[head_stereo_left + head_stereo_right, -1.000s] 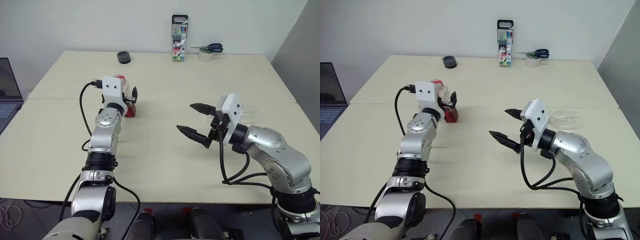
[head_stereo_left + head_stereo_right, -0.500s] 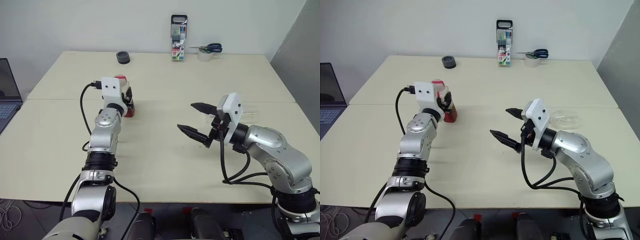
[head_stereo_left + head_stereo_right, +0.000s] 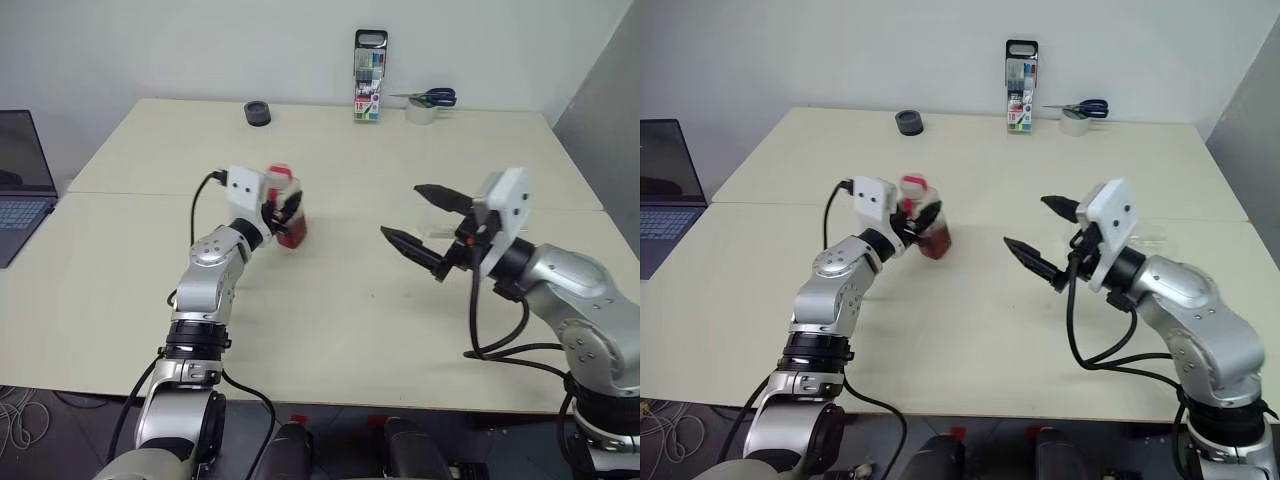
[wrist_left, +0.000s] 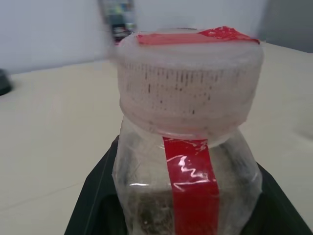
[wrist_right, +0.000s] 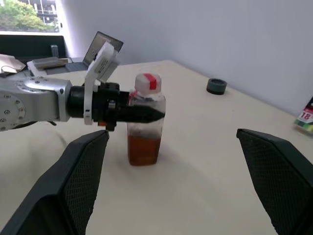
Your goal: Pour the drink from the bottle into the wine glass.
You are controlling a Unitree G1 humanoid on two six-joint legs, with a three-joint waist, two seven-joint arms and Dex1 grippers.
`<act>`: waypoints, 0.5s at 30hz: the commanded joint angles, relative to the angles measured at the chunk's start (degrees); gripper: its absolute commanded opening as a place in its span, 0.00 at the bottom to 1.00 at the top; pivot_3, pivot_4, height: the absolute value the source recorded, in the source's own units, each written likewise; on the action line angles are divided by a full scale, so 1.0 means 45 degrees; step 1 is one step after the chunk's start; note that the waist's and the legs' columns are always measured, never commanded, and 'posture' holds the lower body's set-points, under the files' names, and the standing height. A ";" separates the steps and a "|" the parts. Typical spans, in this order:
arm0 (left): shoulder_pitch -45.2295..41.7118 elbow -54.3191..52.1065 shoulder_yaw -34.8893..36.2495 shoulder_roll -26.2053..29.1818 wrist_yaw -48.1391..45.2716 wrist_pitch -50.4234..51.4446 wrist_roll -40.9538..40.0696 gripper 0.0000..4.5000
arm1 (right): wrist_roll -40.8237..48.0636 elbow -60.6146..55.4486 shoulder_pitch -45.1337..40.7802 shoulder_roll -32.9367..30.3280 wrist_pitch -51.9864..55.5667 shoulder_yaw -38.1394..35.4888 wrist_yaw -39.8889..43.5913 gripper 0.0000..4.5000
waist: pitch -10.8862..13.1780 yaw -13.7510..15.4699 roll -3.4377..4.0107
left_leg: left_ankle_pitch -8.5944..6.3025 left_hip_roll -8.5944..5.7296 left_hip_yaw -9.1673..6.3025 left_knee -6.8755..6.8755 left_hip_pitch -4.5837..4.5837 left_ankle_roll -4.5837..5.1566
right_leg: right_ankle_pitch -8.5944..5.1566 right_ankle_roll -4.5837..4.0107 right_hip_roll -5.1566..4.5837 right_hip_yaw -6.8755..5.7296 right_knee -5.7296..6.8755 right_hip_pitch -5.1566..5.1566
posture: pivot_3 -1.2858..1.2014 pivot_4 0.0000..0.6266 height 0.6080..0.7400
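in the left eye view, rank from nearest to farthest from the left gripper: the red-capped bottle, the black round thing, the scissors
1. Small clear plastic bottle with red cap: clamped in the left gripper.
2. Black round object: far edge of the table, straight beyond.
3. Blue-handled scissors: far edge, well to the right.

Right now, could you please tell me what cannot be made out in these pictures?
- Clear stemmed wine glass: mostly hidden behind the right gripper in the head views.
- Small clear plastic bottle: base cut off by the left wrist view's edge.
- Pen pack at the far table edge: print too small.
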 commanded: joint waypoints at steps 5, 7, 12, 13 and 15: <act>-0.1441 0.0518 -0.1596 -0.0316 -0.5300 -0.0803 -0.1197 0.40 | 0.1578 -0.1434 -0.0828 0.0400 0.2076 0.0163 -0.2039 1.00 | 0.0005 -0.0171 0.0005 | -0.0023 0.0014 0.0007 -0.0004 0.0002 0.0043 | 0.0001 0.0002 0.0019 0.0004 -0.0006 -0.0001 | 0.52 0.24 1.00; -0.1731 0.0860 -0.1861 -0.0361 -0.6294 -0.0984 -0.1233 0.40 | 0.1453 -0.1467 -0.1130 0.0735 0.2337 0.0616 -0.2576 1.00 | 0.0007 -0.0241 0.0008 | -0.0024 0.0021 0.0009 -0.0009 0.0007 0.0045 | 0.0001 0.0002 0.0027 0.0006 -0.0004 -0.0004 | 0.52 0.24 1.00; -0.2115 0.1502 -0.2088 -0.0477 -0.7504 -0.1382 -0.1085 0.40 | 0.0968 -0.1299 -0.1498 0.1273 0.2551 0.1328 -0.3449 1.00 | 0.0008 -0.0316 0.0011 | -0.0025 0.0025 0.0009 -0.0017 0.0009 0.0048 | 0.0000 0.0001 0.0034 0.0010 0.0001 -0.0010 | 0.52 0.24 1.00; -0.2166 0.1589 -0.2103 -0.0519 -0.7600 -0.1464 -0.1038 0.40 | 0.0869 -0.1271 -0.1500 0.1339 0.2515 0.1467 -0.3533 1.00 | 0.0008 -0.0313 0.0011 | -0.0025 0.0023 0.0010 -0.0016 0.0009 0.0049 | 0.0001 0.0001 0.0032 0.0013 0.0000 -0.0010 | 0.52 0.24 1.00; -0.2209 0.1684 -0.2127 -0.0576 -0.7722 -0.1629 -0.0938 0.40 | 0.0609 -0.1169 -0.1503 0.1449 0.2388 0.1739 -0.3687 1.00 | 0.0008 -0.0304 0.0011 | -0.0026 0.0022 0.0006 -0.0014 0.0007 0.0049 | 0.0001 0.0001 0.0032 0.0011 -0.0001 -0.0010 | 0.52 0.24 1.00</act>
